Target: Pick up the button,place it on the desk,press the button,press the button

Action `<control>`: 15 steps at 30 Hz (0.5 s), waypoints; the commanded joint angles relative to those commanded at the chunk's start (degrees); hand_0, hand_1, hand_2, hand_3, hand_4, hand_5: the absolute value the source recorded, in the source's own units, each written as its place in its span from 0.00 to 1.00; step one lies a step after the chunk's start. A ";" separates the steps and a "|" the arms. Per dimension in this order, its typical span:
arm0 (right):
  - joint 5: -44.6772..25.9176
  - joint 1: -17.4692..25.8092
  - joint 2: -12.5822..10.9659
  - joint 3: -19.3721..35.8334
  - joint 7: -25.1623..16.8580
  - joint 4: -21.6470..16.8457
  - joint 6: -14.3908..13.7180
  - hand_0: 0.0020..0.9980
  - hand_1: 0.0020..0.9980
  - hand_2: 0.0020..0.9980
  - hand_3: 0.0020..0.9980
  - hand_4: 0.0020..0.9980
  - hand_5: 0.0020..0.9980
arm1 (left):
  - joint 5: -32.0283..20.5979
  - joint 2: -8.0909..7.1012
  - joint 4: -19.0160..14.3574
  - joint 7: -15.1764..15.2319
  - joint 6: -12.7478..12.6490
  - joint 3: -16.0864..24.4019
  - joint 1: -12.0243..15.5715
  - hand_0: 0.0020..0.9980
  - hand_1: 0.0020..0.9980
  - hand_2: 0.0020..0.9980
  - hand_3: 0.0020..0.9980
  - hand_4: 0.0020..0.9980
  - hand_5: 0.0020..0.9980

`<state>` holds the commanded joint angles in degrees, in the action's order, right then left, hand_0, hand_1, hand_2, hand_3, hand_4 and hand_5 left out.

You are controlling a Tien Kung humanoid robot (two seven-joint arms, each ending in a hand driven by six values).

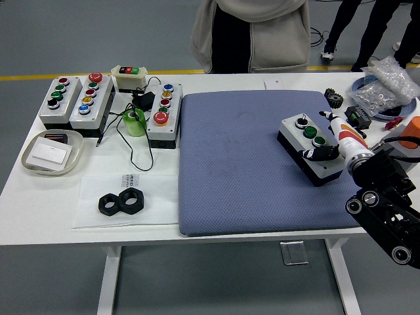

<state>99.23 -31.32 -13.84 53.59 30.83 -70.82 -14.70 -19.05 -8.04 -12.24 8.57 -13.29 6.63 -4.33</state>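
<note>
A grey button box (308,149) with a black base lies on the blue mat (243,164), at its right side. It carries a black switch and two green buttons (310,132) in a row. My right hand (331,141) comes in from the lower right and is on the box. Its black thumb (317,153) lies on the near end of the box's top face. Its white and orange fingers (341,130) run along the box's right side. The left arm is out of view.
Three more button boxes (164,113) and a small switch box (129,75) stand at the back left with a green tape roll (134,122). A tray (51,152) and two black nuts (122,202) lie front left. Parts and a plastic bag (387,85) crowd the right edge. A person (252,33) stands behind the table.
</note>
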 joint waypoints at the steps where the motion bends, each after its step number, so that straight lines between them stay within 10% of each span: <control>1: -0.02 0.00 0.06 0.00 0.01 0.10 0.00 0.98 0.88 0.98 0.96 0.98 0.18 | 0.01 0.00 0.01 0.00 -0.01 0.01 0.00 0.70 0.83 0.89 0.83 0.64 1.00; 15: 0.62 -0.53 0.74 -0.13 0.50 2.87 0.03 0.98 0.86 0.95 0.95 0.98 0.20 | 1.56 0.18 -0.06 -0.43 -0.21 1.08 0.42 0.70 0.83 0.89 0.83 0.65 1.00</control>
<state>99.86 -31.85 -13.10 53.46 31.33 -67.95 -14.67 -17.49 -7.86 -12.30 8.14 -13.49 7.71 -3.92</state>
